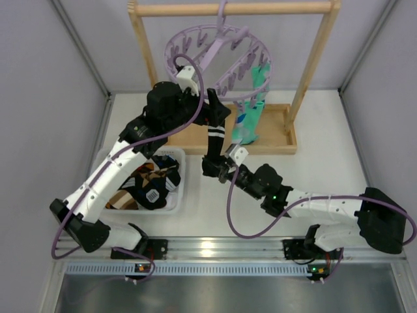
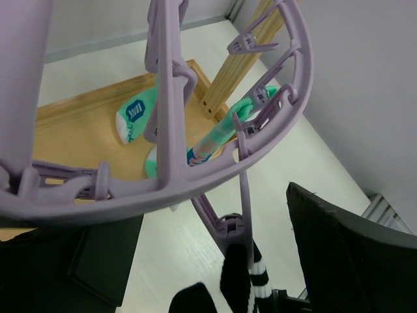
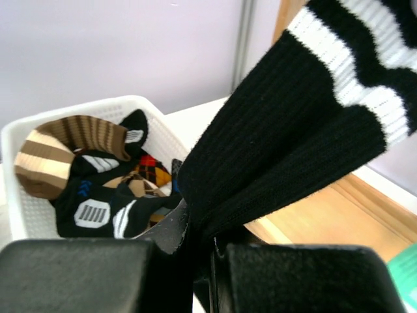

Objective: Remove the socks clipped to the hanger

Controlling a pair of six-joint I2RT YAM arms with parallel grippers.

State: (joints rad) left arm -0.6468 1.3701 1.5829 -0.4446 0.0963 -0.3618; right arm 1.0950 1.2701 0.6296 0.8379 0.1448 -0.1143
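Note:
The lavender hanger (image 1: 215, 49) hangs from the wooden rack's top bar. A black sock with white stripes (image 1: 216, 135) dangles from one of its clip pegs (image 2: 238, 228). My right gripper (image 1: 212, 168) is shut on that sock's lower end (image 3: 293, 130). My left gripper (image 2: 215, 222) is open at the ring's near side, one finger (image 2: 352, 254) on each side of the peg. Mint-teal socks (image 1: 254, 111) stay clipped on the hanger's right side and also show in the left wrist view (image 2: 133, 117).
A white basket (image 1: 181, 189) at the left holds several loose socks, brown-striped, argyle and black (image 3: 85, 189). The wooden rack (image 1: 273, 140) stands at the back on a flat base with two uprights. Grey walls close in both sides.

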